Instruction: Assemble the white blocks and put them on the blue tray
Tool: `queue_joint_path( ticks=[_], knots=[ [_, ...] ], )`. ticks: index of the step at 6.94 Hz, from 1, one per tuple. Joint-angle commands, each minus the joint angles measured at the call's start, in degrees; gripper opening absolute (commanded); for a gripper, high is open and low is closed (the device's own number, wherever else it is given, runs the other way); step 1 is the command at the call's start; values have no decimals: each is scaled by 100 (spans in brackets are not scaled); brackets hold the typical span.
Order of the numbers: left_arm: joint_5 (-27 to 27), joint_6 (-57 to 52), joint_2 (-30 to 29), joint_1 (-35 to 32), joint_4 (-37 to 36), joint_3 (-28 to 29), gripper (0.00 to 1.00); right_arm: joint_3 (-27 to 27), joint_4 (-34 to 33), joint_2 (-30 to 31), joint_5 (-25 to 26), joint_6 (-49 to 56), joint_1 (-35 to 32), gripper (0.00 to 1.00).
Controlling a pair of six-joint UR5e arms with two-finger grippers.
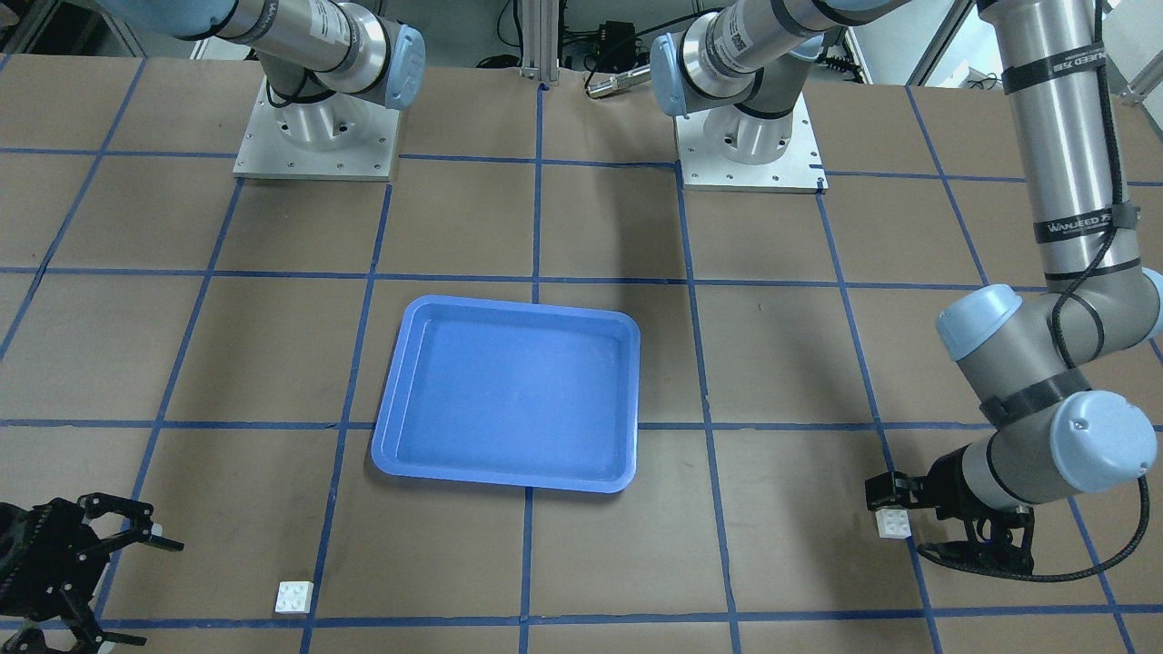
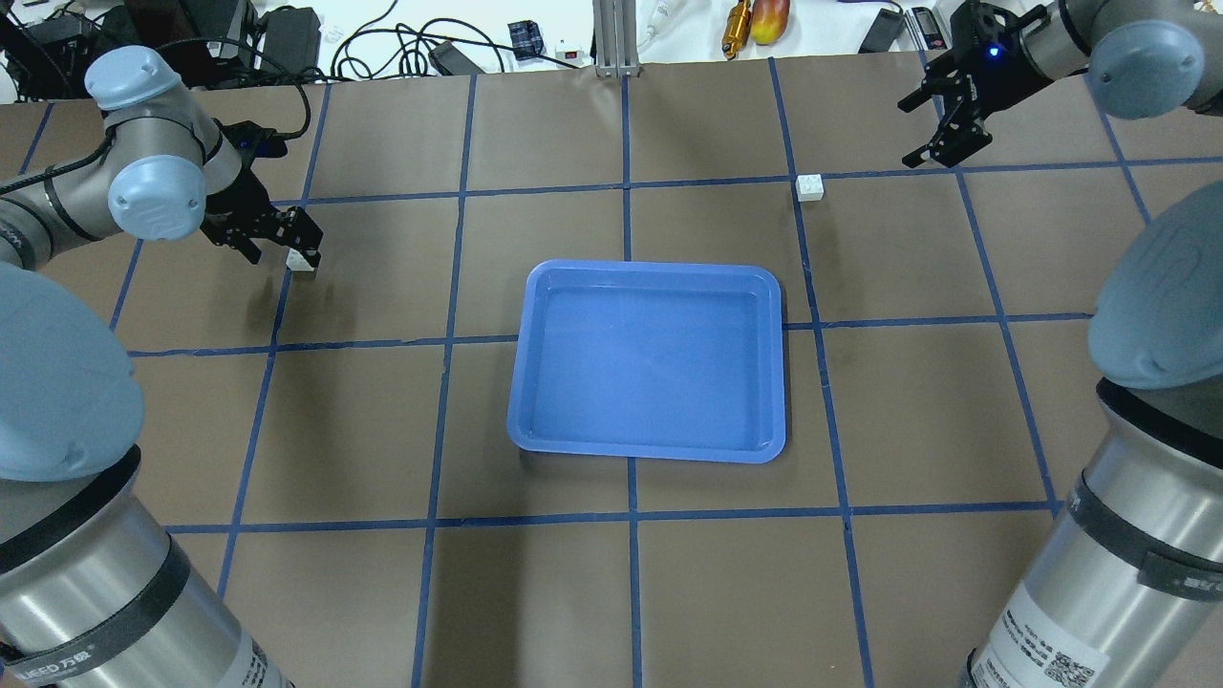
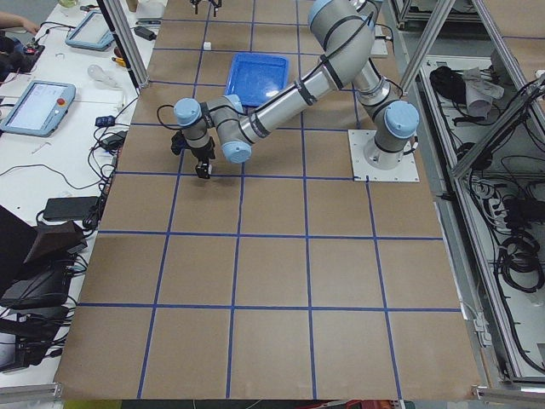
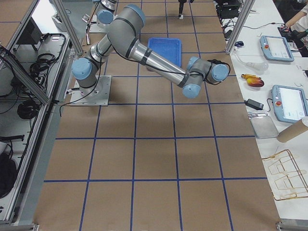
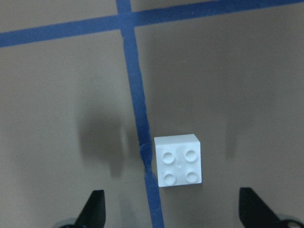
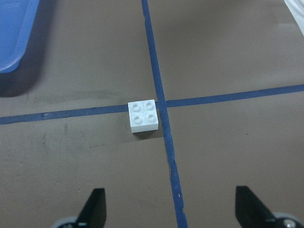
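One white block (image 5: 178,160) lies studs up on the table beside a blue tape line. My left gripper (image 5: 173,204) is open and hovers over it, with a finger on each side. It also shows in the overhead view (image 2: 304,260) below the left gripper (image 2: 282,250). The other white block (image 6: 143,115) sits at a tape crossing, ahead of my open, empty right gripper (image 6: 171,209). In the overhead view this block (image 2: 810,187) lies well left of the right gripper (image 2: 910,134). The blue tray (image 2: 650,363) lies empty mid-table.
Both arm bases (image 1: 313,127) stand on metal plates at the robot's side of the table. Cables and tools (image 2: 755,19) lie past the far table edge. The tray's corner shows in the right wrist view (image 6: 14,33).
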State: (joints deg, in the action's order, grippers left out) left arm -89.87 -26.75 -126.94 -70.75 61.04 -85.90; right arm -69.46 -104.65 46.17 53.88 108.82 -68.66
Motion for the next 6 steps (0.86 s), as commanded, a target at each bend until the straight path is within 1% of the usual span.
queue_joint_path(
  ticks=[1,2,3,5,6],
  knots=[
    [4,29,-138,0,-153,3,92,47,155,-450,-395,611,-50,95],
    [13,29,-173,0,-154,47,87,38,373,-451,-395,631,-233,95],
    [22,90,-226,0,-145,178,85,29,610,-442,-361,623,-531,94],
    [92,249,-253,-9,-128,267,85,12,604,-460,-343,658,-569,94],
    [92,240,-253,-9,-93,258,68,21,543,-486,-343,658,-569,94]
  ],
)
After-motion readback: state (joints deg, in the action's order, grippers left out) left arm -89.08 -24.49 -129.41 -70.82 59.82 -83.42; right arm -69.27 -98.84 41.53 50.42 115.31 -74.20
